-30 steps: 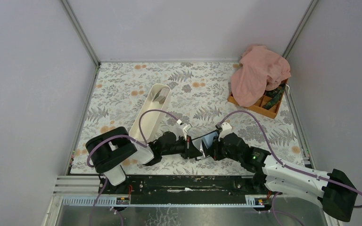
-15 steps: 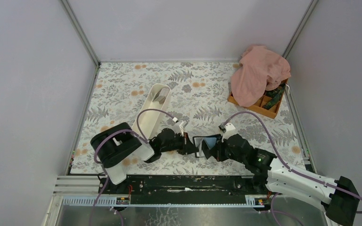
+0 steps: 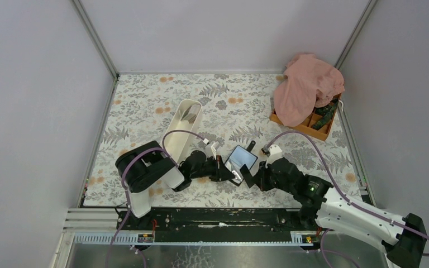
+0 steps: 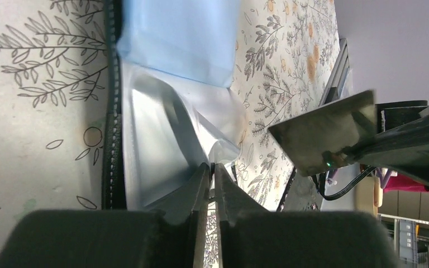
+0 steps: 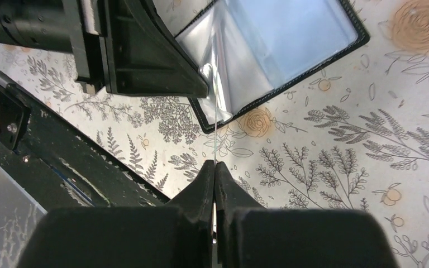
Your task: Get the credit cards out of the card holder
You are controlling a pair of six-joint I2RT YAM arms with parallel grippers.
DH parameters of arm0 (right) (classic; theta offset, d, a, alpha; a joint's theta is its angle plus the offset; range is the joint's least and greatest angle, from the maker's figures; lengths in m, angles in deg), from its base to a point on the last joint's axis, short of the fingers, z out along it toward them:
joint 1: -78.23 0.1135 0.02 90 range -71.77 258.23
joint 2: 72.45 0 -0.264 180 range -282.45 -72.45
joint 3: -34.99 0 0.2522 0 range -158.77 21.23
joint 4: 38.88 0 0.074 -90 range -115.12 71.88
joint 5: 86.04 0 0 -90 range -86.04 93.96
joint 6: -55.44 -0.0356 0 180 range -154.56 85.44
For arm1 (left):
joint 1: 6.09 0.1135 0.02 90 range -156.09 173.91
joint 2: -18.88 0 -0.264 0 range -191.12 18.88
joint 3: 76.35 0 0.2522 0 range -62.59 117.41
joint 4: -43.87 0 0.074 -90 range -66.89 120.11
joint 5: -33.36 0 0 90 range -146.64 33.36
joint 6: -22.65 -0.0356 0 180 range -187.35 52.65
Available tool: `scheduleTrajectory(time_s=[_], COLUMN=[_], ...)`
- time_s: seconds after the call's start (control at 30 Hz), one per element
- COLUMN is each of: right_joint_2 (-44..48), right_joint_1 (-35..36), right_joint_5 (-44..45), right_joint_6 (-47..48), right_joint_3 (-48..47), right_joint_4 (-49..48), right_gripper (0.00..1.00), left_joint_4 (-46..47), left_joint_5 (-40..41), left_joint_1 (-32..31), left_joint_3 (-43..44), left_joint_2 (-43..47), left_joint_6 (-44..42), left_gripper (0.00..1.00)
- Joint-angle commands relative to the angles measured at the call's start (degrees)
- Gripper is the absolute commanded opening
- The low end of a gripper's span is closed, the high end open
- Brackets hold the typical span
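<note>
Work was under way, but no card lay loose on the table (image 3: 145,100). Between the arms, near the front edge, the holder (image 3: 241,158) lay open. Its clear pocket (image 4: 162,134) was pinched in the narrow left tool (image 4: 211,167). Closed tight, the right tool (image 5: 214,164) gripped a thin sheet (image 5: 215,128) seen edge-on, a dark card held clear of that pocket. Setting that card down remained, by my judgement.

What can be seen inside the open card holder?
Inside the card holder: clear plastic sleeves over a pale blue face. Whether cards sit within the sleeves is hidden by glare.
</note>
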State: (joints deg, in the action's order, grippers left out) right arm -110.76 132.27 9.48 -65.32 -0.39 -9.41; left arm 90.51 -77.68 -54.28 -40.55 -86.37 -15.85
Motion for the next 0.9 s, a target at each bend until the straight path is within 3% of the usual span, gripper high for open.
scheduleTrajectory(time_s=[0.0,0.1,0.17,0.3,0.47,0.53,0.63,0.7,0.77,0.87], right_joint_2=[2.78,3.73,3.77,3.8,7.29,9.02,9.89,9.17,8.37,7.92], right_joint_1=[-0.46,-0.59,-0.58,-0.56,-0.54,-0.59,-0.59,-0.54,-0.56,-0.57], right_joint_5=[3.83,6.16,7.16,8.11,9.25,7.52,3.35,0.48,-1.83,-5.48], right_joint_6=[1.72,1.47,1.26,0.75,0.73,1.55,2.8,3.16,2.94,2.64], right_joint_3=[-4.43,-4.73,-4.7,-4.43,-4.73,-4.62,-4.2,-4.11,-3.99,-3.5], right_joint_4=[2.5,3.67,4.12,3.73,2.36,0.43,-3.89,-6.68,-9.56,-14.84], right_gripper=[0.0,0.0,0.0,0.0,0.0,0.0,0.0,0.0,0.0,0.0], left_joint_4=[-1.53,-6.62,-11.84,-21.82,-26.17,-26.85,-23.2,-10.15,1.46,-4.66], left_joint_5=[-2.09,-0.97,1.47,7.93,18.21,20.76,23.01,16.07,9.86,10.29], left_joint_1=[0.23,0.09,-0.23,-0.84,-0.86,-0.67,1.49,6.04,7.87,5.77], left_joint_3=[1.17,2.34,3.59,5.68,4.51,3.21,-1.82,-7.57,-10.3,-8.1], left_joint_2=[1.88,6.21,10.99,19.47,27.26,29.8,33.52,33.8,33.72,39.41], left_joint_6=[-1.63,-4.55,-7.67,-12.95,-15.5,-14.28,-5.2,0.01,-0.46,-5.54], left_gripper=[0.23,0.45,0.66,0.93,0.96,0.88,0.77,0.82,0.96,1.0])
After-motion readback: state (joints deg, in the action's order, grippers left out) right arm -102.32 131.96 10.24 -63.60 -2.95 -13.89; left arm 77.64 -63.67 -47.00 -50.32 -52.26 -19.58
